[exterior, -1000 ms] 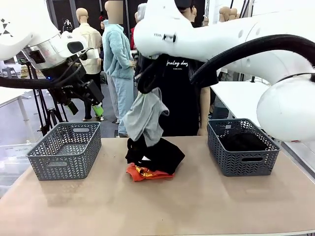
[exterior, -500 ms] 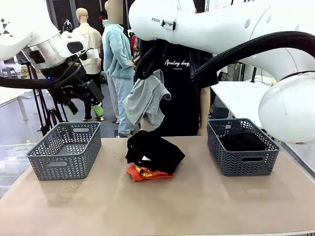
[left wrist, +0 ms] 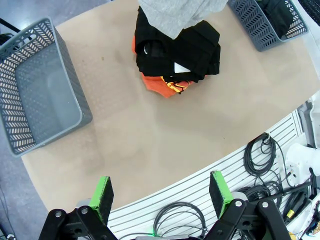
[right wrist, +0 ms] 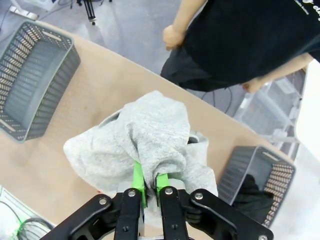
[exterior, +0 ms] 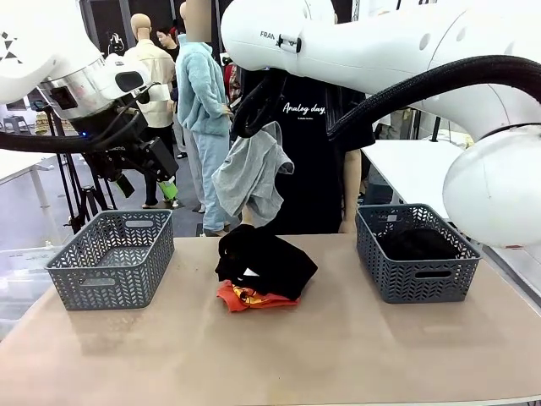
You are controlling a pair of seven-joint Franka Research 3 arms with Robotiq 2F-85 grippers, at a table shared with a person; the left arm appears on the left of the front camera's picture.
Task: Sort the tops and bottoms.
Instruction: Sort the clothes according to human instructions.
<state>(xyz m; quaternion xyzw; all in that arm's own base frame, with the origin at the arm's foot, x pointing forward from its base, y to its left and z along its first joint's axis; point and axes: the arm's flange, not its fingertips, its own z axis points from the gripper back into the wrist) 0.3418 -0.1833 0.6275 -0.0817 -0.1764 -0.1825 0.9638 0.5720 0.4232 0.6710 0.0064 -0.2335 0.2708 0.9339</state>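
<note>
A light grey top (exterior: pixel 252 178) hangs in the air above the table's middle, and my right gripper (exterior: pixel 251 118) is shut on its upper edge. In the right wrist view the green fingertips (right wrist: pixel 149 182) pinch a fold of the grey top (right wrist: pixel 145 140). Below it lies a pile: a black garment (exterior: pixel 269 258) with a small white label on an orange-red top (exterior: pixel 252 298). The left wrist view looks down on the black garment (left wrist: pixel 185 47) and orange-red top (left wrist: pixel 159 85). My left gripper (exterior: pixel 149 188) stays open high above the table's near edge, holding nothing (left wrist: pixel 161 190).
An empty grey basket (exterior: pixel 112 258) stands at the table's left. A matching basket (exterior: pixel 416 279) at the right holds a black garment (exterior: pixel 418 244). A person in a black T-shirt (exterior: pixel 308 169) stands behind the table's far edge.
The right gripper has lifted the grey top clear of the pile; over the last half second it hardly moved. The left arm is still.
</note>
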